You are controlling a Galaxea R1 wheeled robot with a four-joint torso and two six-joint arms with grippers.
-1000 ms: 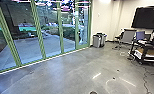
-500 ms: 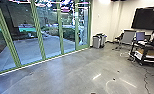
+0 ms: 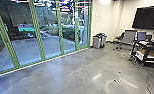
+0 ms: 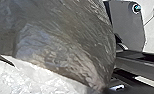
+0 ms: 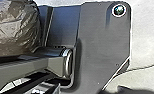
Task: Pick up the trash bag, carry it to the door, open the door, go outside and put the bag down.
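Large and close in the left wrist view is the trash bag (image 4: 65, 42), a thin grey-brown plastic bag, wrinkled and bulging. Part of the same kind of plastic, the bag (image 5: 15, 27), also shows in the right wrist view, beside the robot's dark plate and jointed bar. What grips the bag cannot be made out. Tall glass doors (image 3: 36, 30) with green frames stand along the left of the head view, and look closed. A paved yard (image 3: 25, 51) lies beyond the glass.
Grey bins (image 3: 99, 40) stand by the wall just right of the glass. Farther right are a chair (image 3: 120, 37) and a black cart (image 3: 145, 53) with equipment. A cable (image 3: 146, 77) trails over the floor near the cart. A dark screen (image 3: 148, 17) hangs on the wall.
The head view has shifted slightly as the camera moved. A dark spot at its bottom edge has slipped out of the picture.
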